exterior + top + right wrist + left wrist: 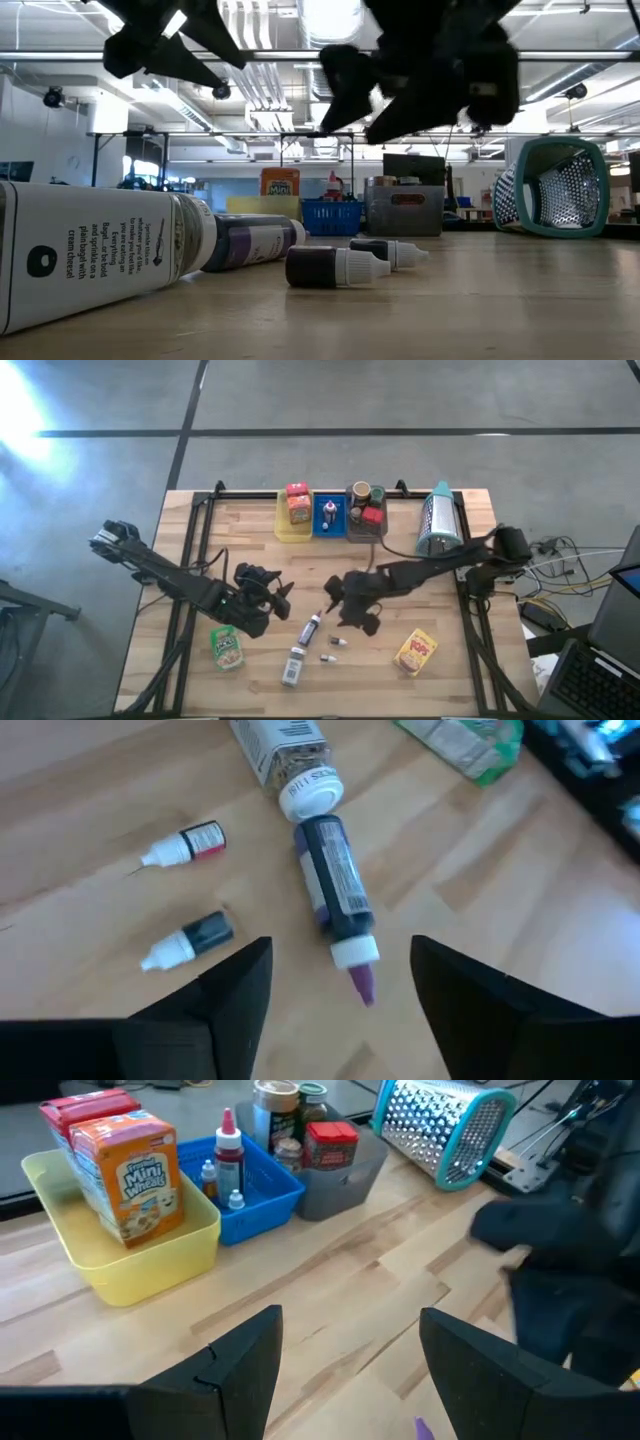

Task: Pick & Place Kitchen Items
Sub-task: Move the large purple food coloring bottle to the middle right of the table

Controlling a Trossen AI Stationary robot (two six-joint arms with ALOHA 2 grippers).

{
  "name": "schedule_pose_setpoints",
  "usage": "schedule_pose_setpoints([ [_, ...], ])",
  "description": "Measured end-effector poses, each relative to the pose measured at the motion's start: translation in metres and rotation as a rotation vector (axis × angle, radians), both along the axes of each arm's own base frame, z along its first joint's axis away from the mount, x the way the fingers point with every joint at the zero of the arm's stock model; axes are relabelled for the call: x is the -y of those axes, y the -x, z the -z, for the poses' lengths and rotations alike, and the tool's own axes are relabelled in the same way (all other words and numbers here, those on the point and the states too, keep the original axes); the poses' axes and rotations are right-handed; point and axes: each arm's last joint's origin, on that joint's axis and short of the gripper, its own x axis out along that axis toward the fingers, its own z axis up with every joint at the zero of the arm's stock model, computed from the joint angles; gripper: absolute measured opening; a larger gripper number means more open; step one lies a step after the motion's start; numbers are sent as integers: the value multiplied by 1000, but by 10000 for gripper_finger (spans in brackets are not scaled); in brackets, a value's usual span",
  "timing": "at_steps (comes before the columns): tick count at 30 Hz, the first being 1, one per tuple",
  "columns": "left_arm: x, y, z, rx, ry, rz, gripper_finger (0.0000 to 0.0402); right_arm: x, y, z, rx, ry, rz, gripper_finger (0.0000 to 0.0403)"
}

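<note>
A slim dark bottle (335, 890) with a purple tip lies flat on the wooden table, its base against the cap of a white-labelled shaker (290, 755). Two tiny vials (185, 845) (190, 940) lie on their sides beside it. A green pouch (228, 648) and a yellow cereal box (416, 652) lie near the front edge. My right gripper (340, 990) hovers open above the dark bottle's tip end and touches nothing. My left gripper (345, 1370) is open in the air left of the bottle (310, 628), pointing toward the trays.
Along the far edge stand a yellow tray (150, 1260) with cereal boxes, a blue tray (265, 1205) with small bottles and a grey tray (345, 1185) with jars. A teal-rimmed grater (438, 520) lies at the far right. Bare wood lies between the trays and the loose items.
</note>
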Motion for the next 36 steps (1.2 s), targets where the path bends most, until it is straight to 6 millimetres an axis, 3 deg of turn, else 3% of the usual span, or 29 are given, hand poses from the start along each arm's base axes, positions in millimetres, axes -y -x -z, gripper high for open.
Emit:
schedule_pose_setpoints([
  [8, -5, 9, 5, -12, -14, -92, 243, 28, -29, 22, -35, -38, -84, 261],
  [12, -13, 23, 11, -36, -9, -203, 243, 45, -41, 29, -26, -67, -113, 265],
  [16, -15, 26, 15, -61, -39, -214, 243, 56, -49, 40, -43, -86, -124, 256],
  [25, -15, 26, 17, -112, -95, -182, 243, 58, -64, 73, -102, -91, -157, 232],
  [36, -15, 26, 17, -114, -96, -182, 243, 50, -68, 78, -115, -167, -176, 212],
])
